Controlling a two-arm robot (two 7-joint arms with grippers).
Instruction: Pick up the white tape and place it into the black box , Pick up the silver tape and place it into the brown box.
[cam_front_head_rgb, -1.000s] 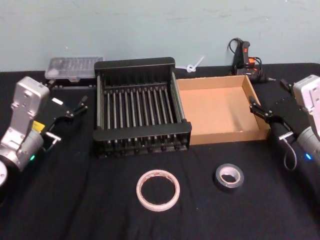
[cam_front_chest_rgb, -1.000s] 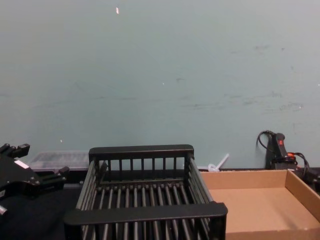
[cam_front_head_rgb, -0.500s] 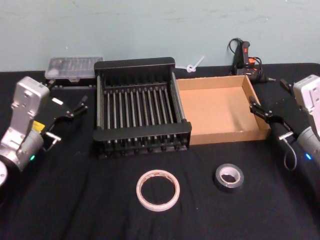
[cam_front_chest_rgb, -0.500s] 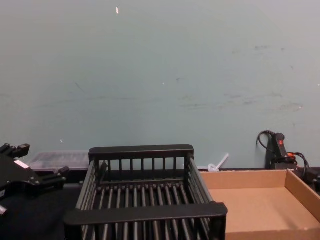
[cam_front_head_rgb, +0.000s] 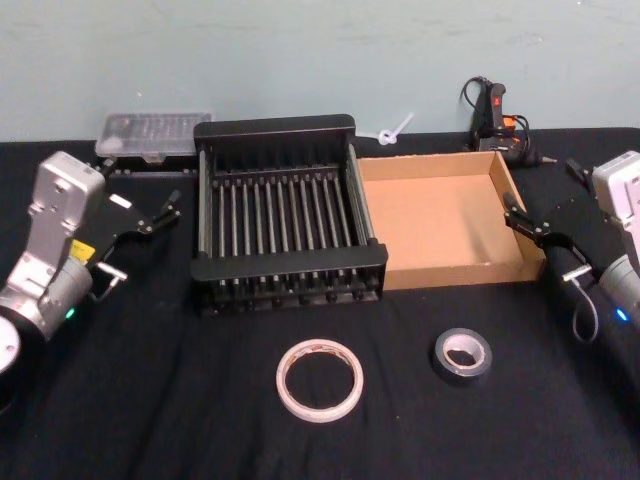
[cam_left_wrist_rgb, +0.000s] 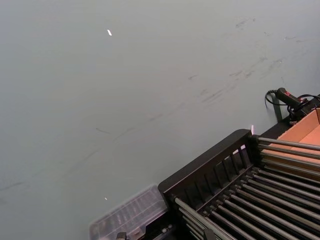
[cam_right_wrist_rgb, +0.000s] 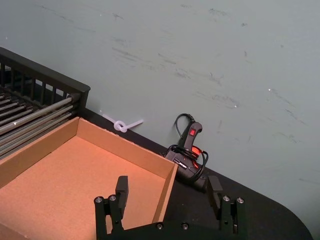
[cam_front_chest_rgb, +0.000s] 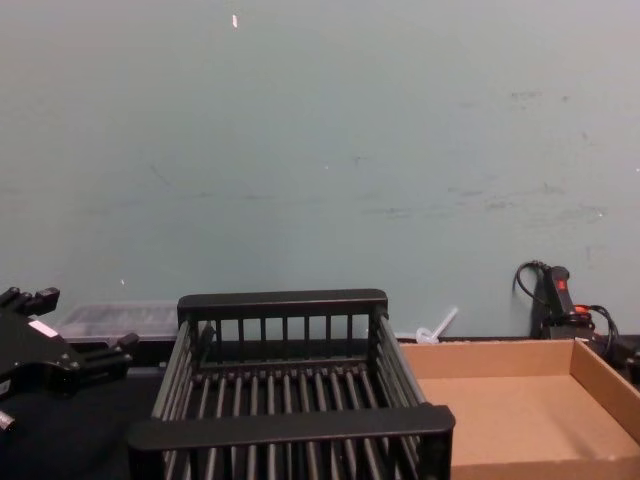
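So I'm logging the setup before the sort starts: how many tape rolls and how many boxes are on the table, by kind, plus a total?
Tape rolls: 2, the white tape and the silver tape, both lying flat on the table
Boxes: 2, the black box and the brown box, side by side
Total: 4

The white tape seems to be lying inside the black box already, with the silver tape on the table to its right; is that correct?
Not quite. The head view shows the white tape lying on the table in front of the black box, not in it. The silver tape does lie on the table to its right.
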